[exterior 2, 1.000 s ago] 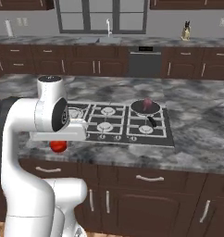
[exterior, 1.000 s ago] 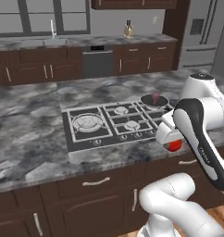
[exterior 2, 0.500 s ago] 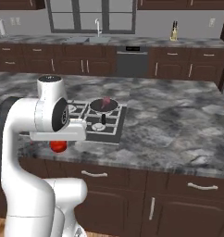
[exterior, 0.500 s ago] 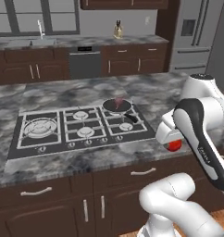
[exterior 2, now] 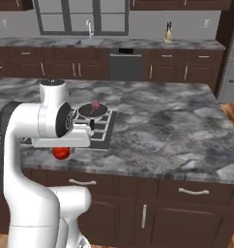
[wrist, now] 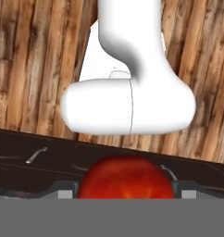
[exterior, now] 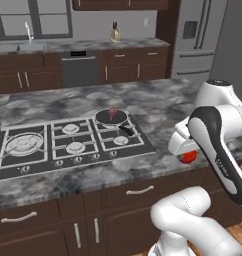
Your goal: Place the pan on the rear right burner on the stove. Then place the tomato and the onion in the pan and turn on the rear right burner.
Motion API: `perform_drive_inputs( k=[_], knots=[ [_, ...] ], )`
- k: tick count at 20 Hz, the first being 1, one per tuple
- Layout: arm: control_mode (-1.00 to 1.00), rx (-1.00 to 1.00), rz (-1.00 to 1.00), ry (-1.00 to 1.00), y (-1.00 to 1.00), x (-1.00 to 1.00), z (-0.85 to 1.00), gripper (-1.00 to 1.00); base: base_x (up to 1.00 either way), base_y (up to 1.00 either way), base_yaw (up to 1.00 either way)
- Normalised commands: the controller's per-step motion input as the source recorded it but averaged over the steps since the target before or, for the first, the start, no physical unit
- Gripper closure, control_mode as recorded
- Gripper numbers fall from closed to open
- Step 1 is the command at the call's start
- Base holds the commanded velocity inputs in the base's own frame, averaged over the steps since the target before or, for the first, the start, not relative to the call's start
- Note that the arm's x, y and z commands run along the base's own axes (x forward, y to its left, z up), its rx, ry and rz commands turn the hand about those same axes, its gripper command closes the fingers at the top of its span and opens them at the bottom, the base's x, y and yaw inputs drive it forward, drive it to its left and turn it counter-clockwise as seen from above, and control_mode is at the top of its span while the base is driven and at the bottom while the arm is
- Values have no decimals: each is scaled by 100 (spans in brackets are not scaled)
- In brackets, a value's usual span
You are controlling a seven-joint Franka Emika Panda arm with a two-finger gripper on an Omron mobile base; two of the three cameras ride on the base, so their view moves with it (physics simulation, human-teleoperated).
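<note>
Right now the tomato sits clamped between the two dark finger tips of the claw; the hand view shows one finger pad pressed at each side of the bright red ball, so the claw is grasping the tomato, with wooden floor planks beyond. In the left base view the tomato shows as a red spot just below the white hand, off the near right edge of the grey marbled worktop and well to the right of the stove. In the right base view the same red ball hangs under the hand at the near edge of the worktop, in front of the dark cabinet fronts.

The pan rests on the stove's rear right burner, its short black handle pointing toward the near right. Inside the pan lies the onion, a dull maroon-pink ball with a small tip. From the right base view the pan and the onion show just beyond the arm's shoulder, on the right end of the stove.

A row of small round knobs runs along the stove's near edge. Across the room, a sink tap, a dishwasher and a steel refrigerator stand along the far wall.
</note>
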Motion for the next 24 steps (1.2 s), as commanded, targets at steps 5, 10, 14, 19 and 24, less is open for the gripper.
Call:
perform_drive_inputs(
  k=[5, 10, 14, 19, 24],
  knots=[
    [100, 0, 0, 0, 0, 0, 0, 100, 39, 16, -5],
    [100, 0, 0, 0, 0, 0, 0, 100, -16, 38, 0],
    [100, 0, 0, 0, 0, 0, 0, 100, -18, 58, 0],
    [100, 0, 0, 0, 0, 0, 0, 100, 76, 16, 13],
    [100, 0, 0, 0, 0, 0, 0, 100, 85, 0, 25]
  ],
)
